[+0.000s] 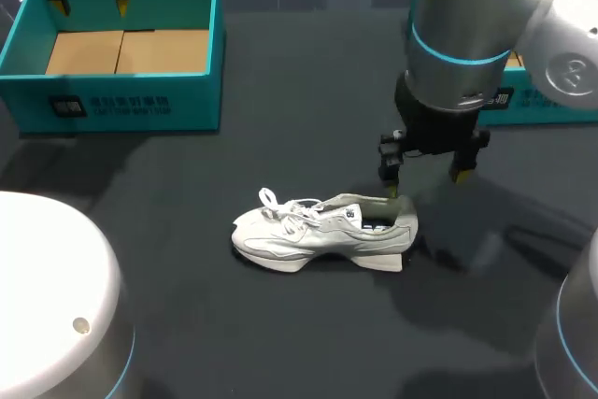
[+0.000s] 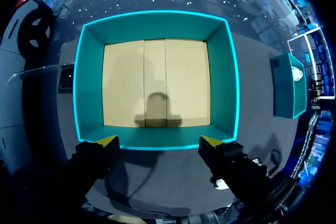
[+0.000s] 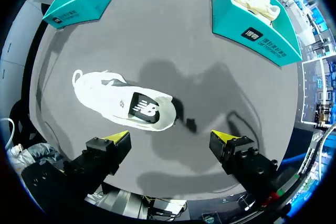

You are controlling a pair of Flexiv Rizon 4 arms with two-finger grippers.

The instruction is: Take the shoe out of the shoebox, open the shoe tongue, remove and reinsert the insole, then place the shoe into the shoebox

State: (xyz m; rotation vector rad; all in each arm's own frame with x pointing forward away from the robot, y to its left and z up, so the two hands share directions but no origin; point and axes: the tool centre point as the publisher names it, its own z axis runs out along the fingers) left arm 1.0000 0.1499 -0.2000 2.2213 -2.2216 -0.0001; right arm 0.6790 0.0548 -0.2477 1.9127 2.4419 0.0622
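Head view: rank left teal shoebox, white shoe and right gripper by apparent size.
1. left teal shoebox
2. white shoe
3. right gripper, clearly smallest. It is raised toward the camera, so it probably looks larger than it really is.

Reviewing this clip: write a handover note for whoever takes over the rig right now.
Left gripper: open, empty, above the empty shoebox.
Right gripper: open, empty, just above the heel of the shoe.
Shoe: on its sole on the table, out of the shoebox, an insole showing inside.
Done: shoe taken out.
Left: cannot tell whether the tongue and insole steps are done; shoe must go back into the shoebox.
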